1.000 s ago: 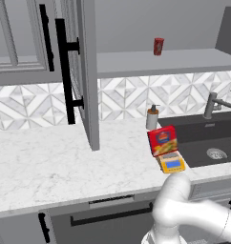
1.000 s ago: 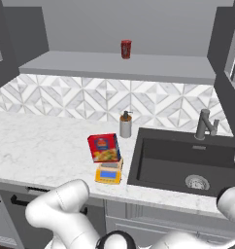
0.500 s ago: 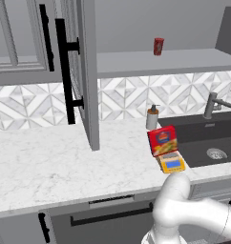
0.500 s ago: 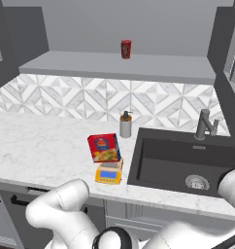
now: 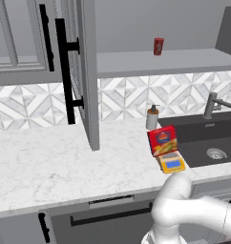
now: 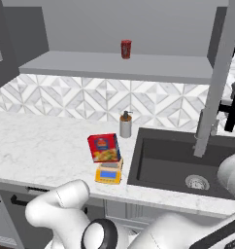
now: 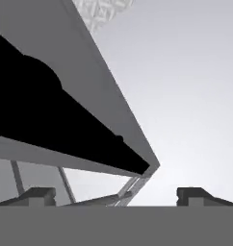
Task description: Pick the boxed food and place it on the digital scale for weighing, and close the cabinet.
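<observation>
The boxed food (image 5: 162, 140) (image 6: 105, 147), red with a yellow picture, stands upright on the back of the small yellow digital scale (image 5: 172, 164) (image 6: 109, 173) near the counter's front edge, left of the sink. The grey wall cabinet (image 5: 160, 62) (image 6: 119, 65) is open. Its left door (image 5: 86, 71) juts out with a black bar handle (image 5: 65, 71). Its right door (image 6: 220, 73) hangs in front of the faucet. In the hand view my gripper (image 7: 118, 196) is open and empty, close under a grey door edge (image 7: 109, 86) and a black shape (image 7: 41, 110).
A small red can (image 5: 158, 46) (image 6: 125, 49) stands on the cabinet shelf. A grey soap dispenser (image 5: 152, 117) (image 6: 125, 124) sits behind the box. The dark sink (image 5: 208, 138) (image 6: 177, 165) and its faucet (image 5: 213, 105) lie to the right. Marble counter stretches left.
The right cabinet door has swung into the right base view from the right edge. The box and scale have not moved.
</observation>
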Available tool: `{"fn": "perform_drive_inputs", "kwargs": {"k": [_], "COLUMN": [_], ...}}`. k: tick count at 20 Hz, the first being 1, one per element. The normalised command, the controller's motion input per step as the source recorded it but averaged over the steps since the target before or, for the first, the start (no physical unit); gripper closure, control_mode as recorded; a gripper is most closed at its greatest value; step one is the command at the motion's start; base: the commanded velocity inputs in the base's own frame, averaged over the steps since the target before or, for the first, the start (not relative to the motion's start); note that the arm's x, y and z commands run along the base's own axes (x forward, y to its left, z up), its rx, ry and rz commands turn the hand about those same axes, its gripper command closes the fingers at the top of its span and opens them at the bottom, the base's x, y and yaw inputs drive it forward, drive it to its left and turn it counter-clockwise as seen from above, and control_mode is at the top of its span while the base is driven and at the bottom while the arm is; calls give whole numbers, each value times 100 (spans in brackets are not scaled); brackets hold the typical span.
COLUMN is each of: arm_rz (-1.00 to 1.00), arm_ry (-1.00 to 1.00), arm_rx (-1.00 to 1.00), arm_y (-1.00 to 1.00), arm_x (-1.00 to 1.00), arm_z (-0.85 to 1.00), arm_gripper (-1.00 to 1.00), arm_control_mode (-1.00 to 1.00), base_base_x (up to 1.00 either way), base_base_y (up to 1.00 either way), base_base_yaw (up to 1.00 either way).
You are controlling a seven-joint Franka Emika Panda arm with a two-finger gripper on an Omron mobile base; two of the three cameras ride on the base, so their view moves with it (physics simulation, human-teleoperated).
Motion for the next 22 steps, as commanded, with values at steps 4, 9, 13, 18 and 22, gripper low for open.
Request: {"fn": "perform_drive_inputs", "kwargs": {"k": [4, 9, 13, 18, 22], "arm_rz": [-14, -28, -24, 4, 1], "arm_ry": [-2, 7, 20, 2, 2], "arm_rx": [-56, -34, 3, 53, 42], "arm_y": [100, 100, 82, 0, 2], "arm_x": [-13, 62, 100, 98, 100], "arm_z": [1, -9, -9, -52, -78], "arm_gripper": [-100, -100, -100, -100, -100], "arm_control_mode": [-100, -100, -100, -100, -100], "base_base_x": [0, 0, 0, 0, 0], "base_base_y": [0, 0, 0, 0, 0], "base_base_yaw": [0, 0, 0, 0, 0]}}
